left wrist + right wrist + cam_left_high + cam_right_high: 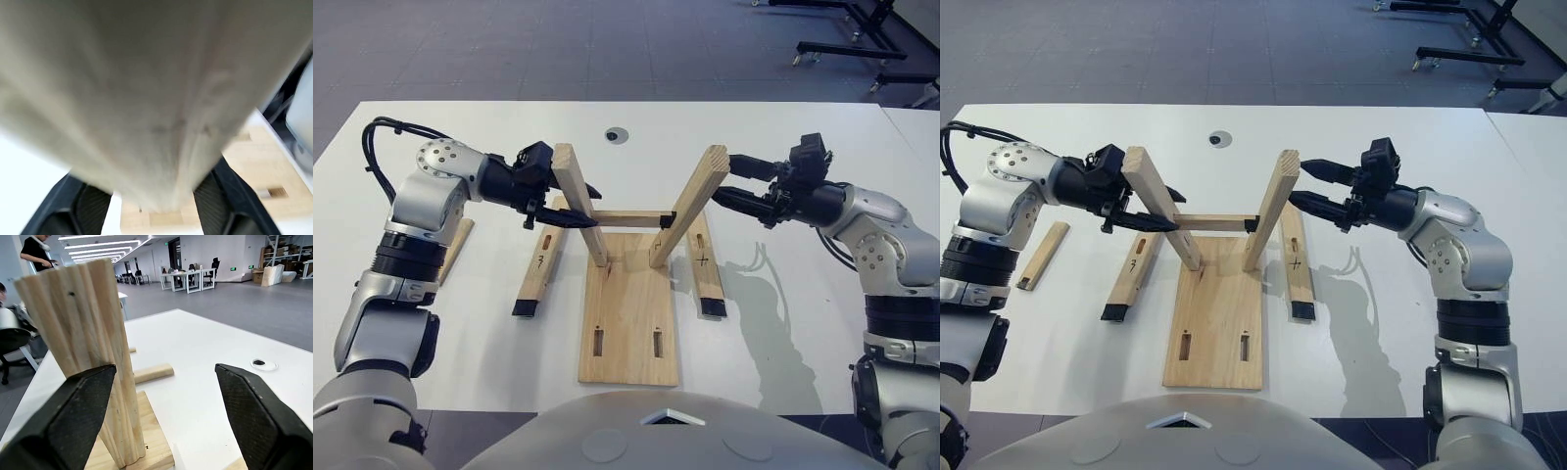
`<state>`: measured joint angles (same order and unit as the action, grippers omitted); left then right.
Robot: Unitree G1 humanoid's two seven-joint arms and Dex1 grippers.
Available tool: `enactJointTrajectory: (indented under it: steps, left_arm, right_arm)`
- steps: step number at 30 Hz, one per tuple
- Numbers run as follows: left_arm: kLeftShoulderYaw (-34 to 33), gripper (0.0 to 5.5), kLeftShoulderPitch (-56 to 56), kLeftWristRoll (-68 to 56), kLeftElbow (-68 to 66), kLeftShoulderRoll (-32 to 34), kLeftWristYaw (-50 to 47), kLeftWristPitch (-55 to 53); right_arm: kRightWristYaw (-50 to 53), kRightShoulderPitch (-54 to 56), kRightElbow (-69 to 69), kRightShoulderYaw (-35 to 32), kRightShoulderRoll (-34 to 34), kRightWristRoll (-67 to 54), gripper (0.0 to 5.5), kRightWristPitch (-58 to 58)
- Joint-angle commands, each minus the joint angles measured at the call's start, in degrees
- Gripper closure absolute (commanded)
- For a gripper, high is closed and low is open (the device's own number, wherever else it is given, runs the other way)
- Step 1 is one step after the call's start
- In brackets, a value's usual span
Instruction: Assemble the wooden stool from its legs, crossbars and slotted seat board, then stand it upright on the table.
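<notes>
Now, the seat board (628,333) lies flat in the middle of the white table (803,323), with the two slots at its near end bare. At its far end two legs stand on it, joined partway up by a crossbar (628,219), and they splay outward toward their tops. The left gripper (595,209) is partly open around the left leg (572,171) at about the height of the crossbar, with a finger on either side of the wood. From the left wrist, the leg sits loosely between the dark pads (90,208).

Over on the other side, the right gripper (1299,180) is spread wide near the top of the right leg (690,206), holding nothing. One finger (73,426) sits right beside the wood, and I can't tell whether it touches. The other hangs well off it in open air.

Down on the table, the left spare leg (538,266) lies flat just left of the board. The right spare leg (705,262) lies just right of it, and each has a dark cap at its near end. A shorter wooden bar (1042,256) lies further left, beside the left arm. A small round port (617,135) sits in the tabletop beyond the stool parts.
</notes>
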<state>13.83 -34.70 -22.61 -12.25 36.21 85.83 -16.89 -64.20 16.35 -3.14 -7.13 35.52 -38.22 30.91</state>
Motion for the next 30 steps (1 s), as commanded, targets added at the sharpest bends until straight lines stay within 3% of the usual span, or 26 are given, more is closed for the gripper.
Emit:
enactJointTrajectory:
  steps: [1, 10, 17, 23, 30]
  left_arm:
    - [2.37, 2.42, -2.41, 2.41, -0.53, -4.89, -2.93, -0.7]
    - [1.46, 1.03, 1.31, 3.69, 0.73, -2.65, -2.14, 2.26]
    - [-0.07, 1.03, 3.84, 5.26, 0.84, -4.38, -8.75, 2.17]
    - [-2.26, 0.11, 4.14, 6.76, -0.58, -5.52, -14.1, 4.85]
    - [-5.19, 0.11, 8.87, 5.77, 4.06, -2.49, -14.79, 4.83]
  right_arm:
    - [-2.02, 2.26, -3.83, 3.91, -2.48, -0.8, 1.76, -0.89]
    - [-1.25, 1.68, -2.92, 1.88, -1.62, 0.0, 1.76, -2.38]
    - [-1.11, 1.59, -2.35, -0.39, 0.03, 0.09, 1.76, -2.72]
    - [-1.48, 1.37, -1.7, -2.55, 2.18, 0.22, 1.76, -2.33]
    - [-2.22, 2.13, 2.59, -2.75, 4.98, 3.15, 1.76, -3.99]
